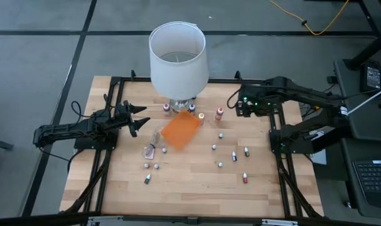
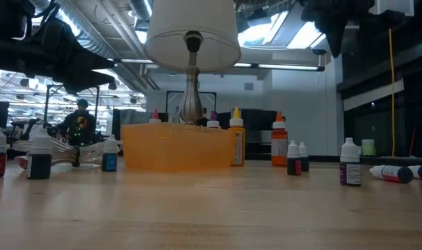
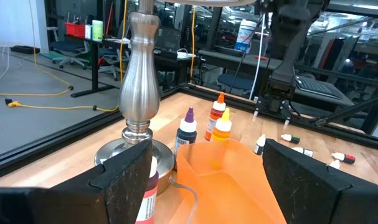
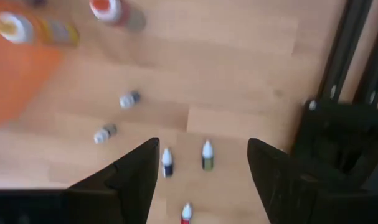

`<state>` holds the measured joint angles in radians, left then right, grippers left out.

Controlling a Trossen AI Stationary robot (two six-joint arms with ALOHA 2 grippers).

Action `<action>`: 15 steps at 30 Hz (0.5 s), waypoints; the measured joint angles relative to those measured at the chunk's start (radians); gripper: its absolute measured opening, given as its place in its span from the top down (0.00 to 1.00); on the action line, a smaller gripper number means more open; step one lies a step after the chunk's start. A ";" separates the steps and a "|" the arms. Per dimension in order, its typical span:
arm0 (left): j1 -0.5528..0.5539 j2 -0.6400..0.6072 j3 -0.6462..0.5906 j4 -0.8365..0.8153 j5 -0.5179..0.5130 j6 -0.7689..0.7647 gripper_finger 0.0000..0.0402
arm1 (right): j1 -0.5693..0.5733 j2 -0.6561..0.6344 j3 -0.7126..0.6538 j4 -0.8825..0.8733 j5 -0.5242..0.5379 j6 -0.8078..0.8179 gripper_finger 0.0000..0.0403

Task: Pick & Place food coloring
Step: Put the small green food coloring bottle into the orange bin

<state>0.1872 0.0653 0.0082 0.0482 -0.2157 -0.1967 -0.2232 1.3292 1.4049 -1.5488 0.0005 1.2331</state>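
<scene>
Right tool point(image 4: 201, 180) gapes empty above food coloring point(image 4: 207, 155) lying on its side.

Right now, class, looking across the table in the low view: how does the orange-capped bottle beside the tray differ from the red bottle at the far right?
The orange-capped bottle stands upright; the red bottle lies on its side. The orange-capped bottle is clearly the larger, though it sits farther back; the red bottle is tiny. The orange-capped bottle is close to the orange tray; the red bottle lies well apart from it. Both rest on the table, with nothing holding them.
</scene>
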 joint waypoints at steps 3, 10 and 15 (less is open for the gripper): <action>0.000 0.000 0.000 0.000 0.000 0.000 0.27 | -0.004 0.013 -0.040 0.001 -0.063 -0.003 0.39; 0.000 0.000 0.000 0.000 0.000 0.000 0.27 | -0.004 0.013 -0.178 0.016 -0.162 -0.004 0.39; 0.000 0.000 0.000 0.000 0.000 0.000 0.27 | -0.004 0.013 -0.284 0.107 -0.215 -0.029 0.39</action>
<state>0.1875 0.0650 0.0082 0.0480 -0.2157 -0.1964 -0.2276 1.3418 1.1206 -1.4414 -0.2144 1.2039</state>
